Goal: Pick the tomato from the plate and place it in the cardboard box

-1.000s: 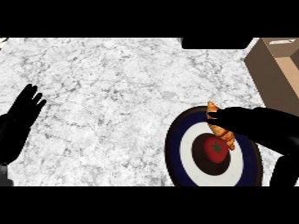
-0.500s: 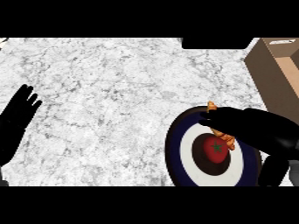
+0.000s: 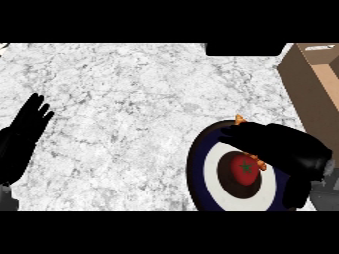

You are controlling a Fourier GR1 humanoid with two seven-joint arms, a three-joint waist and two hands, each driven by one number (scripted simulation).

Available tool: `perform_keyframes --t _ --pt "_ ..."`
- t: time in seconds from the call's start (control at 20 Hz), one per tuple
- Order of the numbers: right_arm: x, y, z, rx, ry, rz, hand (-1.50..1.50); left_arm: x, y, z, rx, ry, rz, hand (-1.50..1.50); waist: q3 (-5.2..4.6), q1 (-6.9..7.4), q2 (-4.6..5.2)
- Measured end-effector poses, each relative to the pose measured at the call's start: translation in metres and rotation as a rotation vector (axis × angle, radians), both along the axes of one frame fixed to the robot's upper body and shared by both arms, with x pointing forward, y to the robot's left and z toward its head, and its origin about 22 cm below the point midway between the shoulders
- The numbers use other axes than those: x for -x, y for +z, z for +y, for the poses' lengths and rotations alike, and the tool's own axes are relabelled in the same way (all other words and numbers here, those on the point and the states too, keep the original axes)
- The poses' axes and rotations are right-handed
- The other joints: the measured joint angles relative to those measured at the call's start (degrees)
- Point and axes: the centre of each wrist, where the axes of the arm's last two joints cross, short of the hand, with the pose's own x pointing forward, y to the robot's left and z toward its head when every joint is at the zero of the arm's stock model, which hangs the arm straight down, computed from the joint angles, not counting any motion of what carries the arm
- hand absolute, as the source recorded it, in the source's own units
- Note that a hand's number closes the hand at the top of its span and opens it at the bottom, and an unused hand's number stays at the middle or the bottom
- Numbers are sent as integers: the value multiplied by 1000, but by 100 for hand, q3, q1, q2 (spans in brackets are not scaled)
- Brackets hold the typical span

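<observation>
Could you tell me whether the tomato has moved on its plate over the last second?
No. The tomato sits in the dark centre of the plate as before, under the right hand.

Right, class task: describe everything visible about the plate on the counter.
The plate is round with dark blue rim, white ring and dark centre, lying flat on the marble counter beside the cardboard box. The red tomato sits at its centre. The right robot hand hovers over its right side, hiding that part.
</observation>
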Motion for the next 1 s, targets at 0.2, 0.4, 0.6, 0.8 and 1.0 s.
perform_keyframes --t 0.2,0.4,0.6,0.8,1.0 --pt "1 -2 4 29 -14 -4 -150 6 -1 3 1 -3 0 0 0 2 -1" --pt "0 -12 4 54 -20 -7 -150 5 1 3 -1 3 1 0 0 1 -1" --pt "-3 -22 10 74 -21 -14 -150 2 -2 5 -8 5 -1 0 0 1 1" --pt "0 -29 18 95 -18 -4 -150 4 -2 5 -5 4 -3 0 0 1 0" --pt "0 -32 15 121 -15 2 -150 3 -2 7 4 1 3 0 -1 0 -1"
